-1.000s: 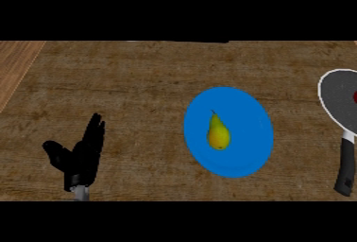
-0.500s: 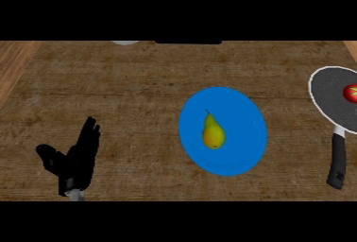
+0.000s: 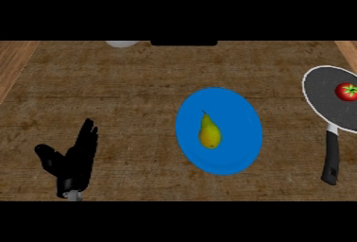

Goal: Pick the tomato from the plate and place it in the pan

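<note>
Tomato (image 3: 346, 91): red, green stem cap, sits in the dark pan (image 3: 325, 101) at right edge. Left hand (image 3: 73, 159) well apart at lower left, fingers straight and together, thumb out, holding nothing.

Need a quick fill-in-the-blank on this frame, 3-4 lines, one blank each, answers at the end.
1. The tomato lies in the ____.
2. The fruit on the blue plate is a ____.
3. The only hand in view is the robot's ____ hand, fingers straight, holding nothing.
4. The pan's handle points toward the view's ____ edge.

Missing words: pan; pear; left; lower
</note>
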You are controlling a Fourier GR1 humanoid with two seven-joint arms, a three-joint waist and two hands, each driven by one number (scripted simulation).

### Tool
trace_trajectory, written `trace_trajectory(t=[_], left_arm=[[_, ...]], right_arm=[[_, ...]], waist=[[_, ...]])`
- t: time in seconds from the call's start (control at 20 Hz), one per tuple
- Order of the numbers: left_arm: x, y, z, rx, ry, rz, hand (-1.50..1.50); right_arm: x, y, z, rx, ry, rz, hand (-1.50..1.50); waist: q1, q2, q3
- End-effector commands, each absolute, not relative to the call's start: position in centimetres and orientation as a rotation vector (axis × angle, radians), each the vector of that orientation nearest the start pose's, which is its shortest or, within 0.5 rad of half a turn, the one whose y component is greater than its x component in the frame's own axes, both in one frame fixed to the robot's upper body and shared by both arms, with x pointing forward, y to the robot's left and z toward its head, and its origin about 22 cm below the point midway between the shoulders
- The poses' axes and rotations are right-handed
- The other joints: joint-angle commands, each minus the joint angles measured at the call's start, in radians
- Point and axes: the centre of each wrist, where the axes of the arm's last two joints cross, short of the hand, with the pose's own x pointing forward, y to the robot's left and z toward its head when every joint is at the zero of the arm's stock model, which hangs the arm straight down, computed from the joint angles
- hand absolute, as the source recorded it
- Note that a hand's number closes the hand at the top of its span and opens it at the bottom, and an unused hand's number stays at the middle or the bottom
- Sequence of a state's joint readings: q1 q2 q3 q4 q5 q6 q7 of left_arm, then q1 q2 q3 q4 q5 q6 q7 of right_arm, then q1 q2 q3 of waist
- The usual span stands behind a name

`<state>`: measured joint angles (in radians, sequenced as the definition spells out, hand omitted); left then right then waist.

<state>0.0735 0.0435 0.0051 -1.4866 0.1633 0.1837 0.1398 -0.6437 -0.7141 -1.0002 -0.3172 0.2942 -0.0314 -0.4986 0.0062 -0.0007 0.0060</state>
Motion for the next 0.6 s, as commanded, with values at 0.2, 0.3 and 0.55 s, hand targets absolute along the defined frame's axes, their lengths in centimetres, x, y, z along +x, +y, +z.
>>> trace_trajectory(t=[0.2,0.3,0.55], left_arm=[[21.0,26.0,-3.2,0.063,-1.203,0.276,0.0],[22.6,24.7,-5.3,0.078,-1.23,0.27,0.0],[21.1,24.2,-5.5,0.076,-1.22,0.29,0.0]], right_arm=[[28.7,-50.7,2.9,-0.743,-1.615,-0.407,-1.5],[27.1,-50.3,1.1,-0.762,-1.588,-0.445,-1.5],[25.5,-49.7,3.1,-0.811,-1.578,-0.436,-1.5]], waist=[[-0.014,-0.006,-0.008],[-0.02,-0.004,-0.008],[-0.021,-0.005,-0.008]])
